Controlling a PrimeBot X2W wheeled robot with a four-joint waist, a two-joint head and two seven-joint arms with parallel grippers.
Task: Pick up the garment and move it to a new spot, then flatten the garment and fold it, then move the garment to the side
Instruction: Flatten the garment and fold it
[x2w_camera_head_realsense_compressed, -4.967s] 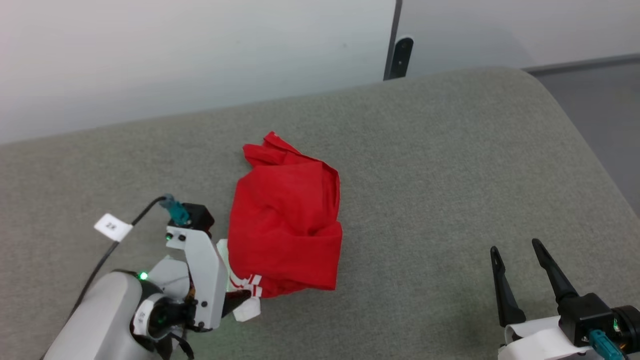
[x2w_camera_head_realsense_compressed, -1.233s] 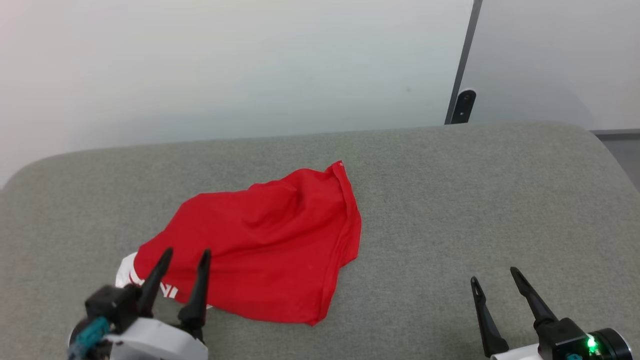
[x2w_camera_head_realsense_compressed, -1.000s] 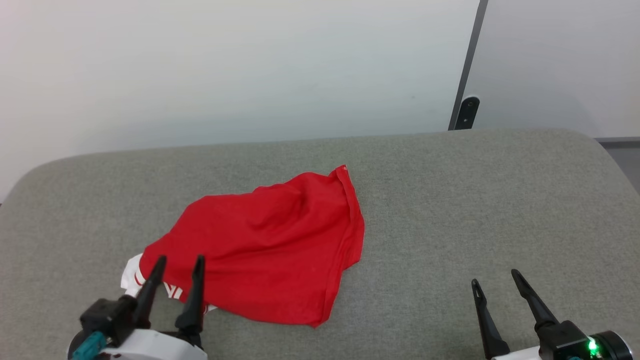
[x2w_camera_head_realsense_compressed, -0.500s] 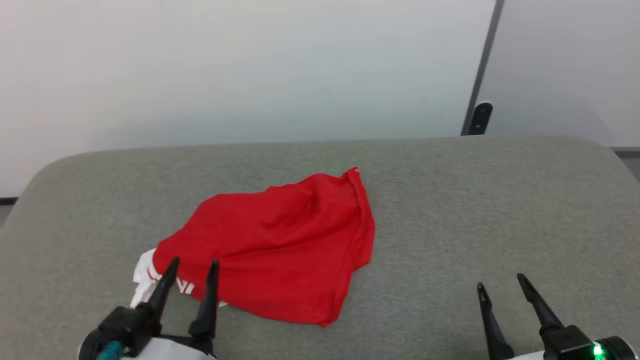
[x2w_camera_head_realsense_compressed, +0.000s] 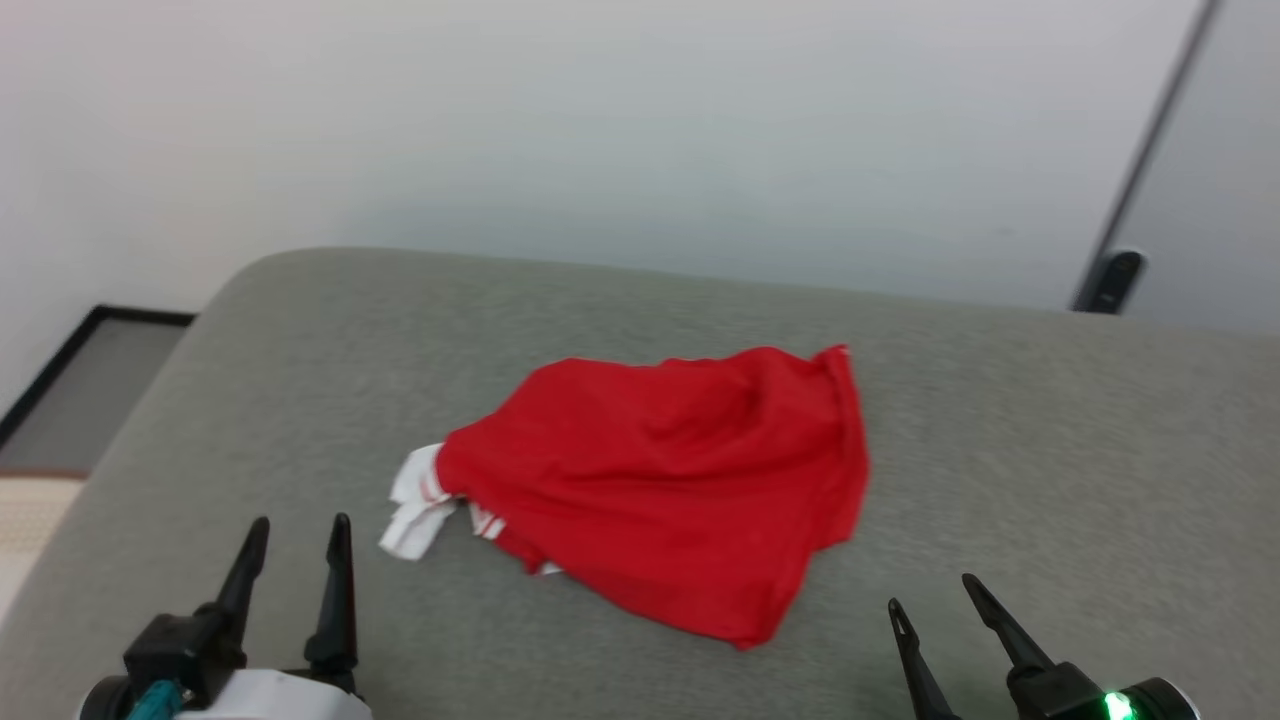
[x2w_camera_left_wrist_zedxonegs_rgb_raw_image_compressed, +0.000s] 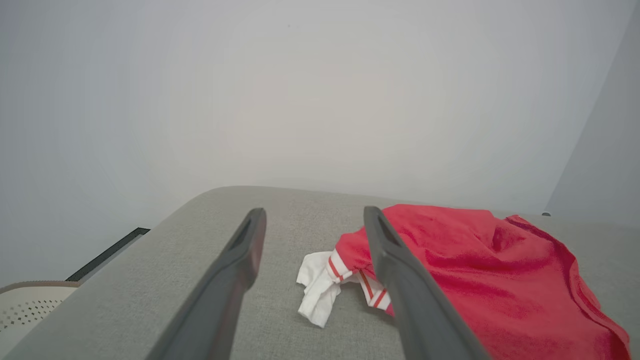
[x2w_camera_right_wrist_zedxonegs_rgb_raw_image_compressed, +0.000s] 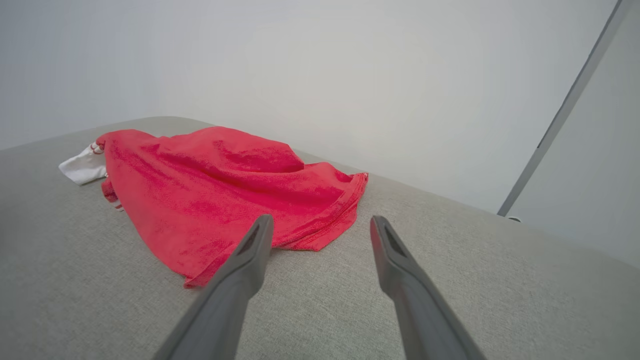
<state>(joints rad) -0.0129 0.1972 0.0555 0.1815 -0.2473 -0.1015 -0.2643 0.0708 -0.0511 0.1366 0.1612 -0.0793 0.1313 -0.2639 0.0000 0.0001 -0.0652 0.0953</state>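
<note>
The pale wall (x2w_camera_head_realsense_compressed: 600, 130) rises behind the garment. It is plain apart from a dark slanting strip (x2w_camera_head_realsense_compressed: 1150, 140) far to the garment's right. That strip ends in a small black fitting (x2w_camera_head_realsense_compressed: 1112, 281), too blurred to identify.

The grey upholstered surface (x2w_camera_head_realsense_compressed: 1050, 450) spreads under the garment. The frame cuts it off to the garment's right and on the near side.

The garment (x2w_camera_head_realsense_compressed: 680, 480) lies crumpled near the middle of that surface. It is a red heap so bunched that its front cannot be made out. A white sleeve (x2w_camera_head_realsense_compressed: 415, 505) with red-striped trim pokes from its left end.

The left gripper (x2w_camera_head_realsense_compressed: 302, 519) hovers clear of the garment, nearer than the sleeve and to its left. Its fingers are spread and hold nothing, and its body is cropped by the bottom edge.

The right gripper (x2w_camera_head_realsense_compressed: 930, 590) sits to the right of the garment's near right corner. It is likewise spread and empty, and mostly out of frame.
</note>
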